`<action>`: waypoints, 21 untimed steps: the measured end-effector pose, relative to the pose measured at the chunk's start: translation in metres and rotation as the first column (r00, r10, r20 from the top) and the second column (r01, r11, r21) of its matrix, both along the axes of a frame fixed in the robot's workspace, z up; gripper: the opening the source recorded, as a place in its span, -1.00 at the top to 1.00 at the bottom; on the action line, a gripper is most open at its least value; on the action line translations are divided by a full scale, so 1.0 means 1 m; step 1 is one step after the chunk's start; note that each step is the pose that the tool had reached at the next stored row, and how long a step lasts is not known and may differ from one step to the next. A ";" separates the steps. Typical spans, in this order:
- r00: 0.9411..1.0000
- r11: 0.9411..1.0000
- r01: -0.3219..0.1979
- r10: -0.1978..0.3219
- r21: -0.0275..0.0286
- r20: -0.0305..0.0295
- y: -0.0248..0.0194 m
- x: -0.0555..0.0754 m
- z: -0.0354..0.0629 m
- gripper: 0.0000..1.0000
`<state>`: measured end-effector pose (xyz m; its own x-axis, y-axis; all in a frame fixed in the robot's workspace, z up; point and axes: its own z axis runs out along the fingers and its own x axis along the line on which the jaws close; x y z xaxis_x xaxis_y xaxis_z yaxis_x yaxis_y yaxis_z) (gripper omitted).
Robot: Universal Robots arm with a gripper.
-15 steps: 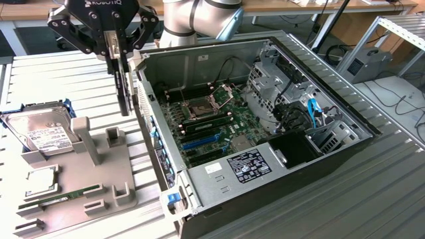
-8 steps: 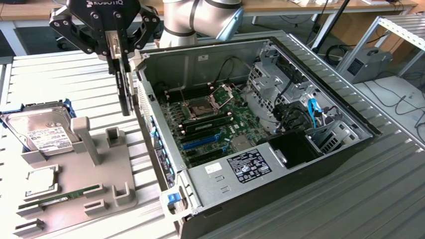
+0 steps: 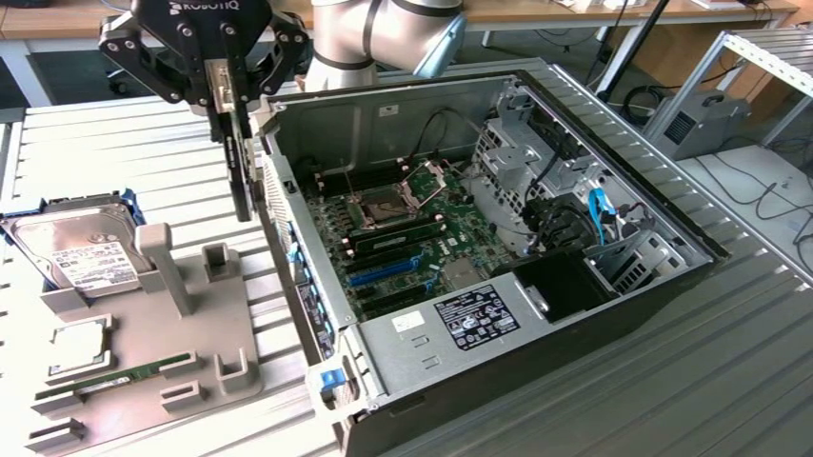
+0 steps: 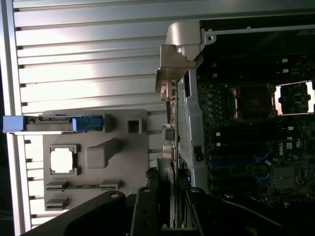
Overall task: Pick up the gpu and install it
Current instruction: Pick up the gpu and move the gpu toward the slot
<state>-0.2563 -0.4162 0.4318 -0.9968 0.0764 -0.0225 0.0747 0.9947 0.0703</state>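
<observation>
While clamped on the gpu (image 3: 240, 171), the gripper (image 3: 228, 100) hangs it upright over the table (image 3: 152, 143), just beside the open computer case (image 3: 381, 119) on the exterior view's left. Wrist view: the gripper (image 4: 170, 201) grasps the gpu (image 4: 172, 132) edge-on, its silvery bracket (image 4: 177, 54) lying along the case's (image 4: 191, 113) side wall.

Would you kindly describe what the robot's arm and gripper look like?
The arm has thick, rounded, silvery-grey tubular segments. The gripper is black, with white ROBOTIQ lettering on its body and jointed link bars on either side; the wrist view shows pale round pivot pins on those links.
</observation>
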 end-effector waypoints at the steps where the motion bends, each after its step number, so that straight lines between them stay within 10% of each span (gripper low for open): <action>1: 1.000 1.000 0.000 0.000 0.000 0.000 0.0000 0.000 0.0000 0.48; 21: 1.000 1.000 0.000 0.000 0.000 0.000 0.0000 0.009 -0.0013 0.48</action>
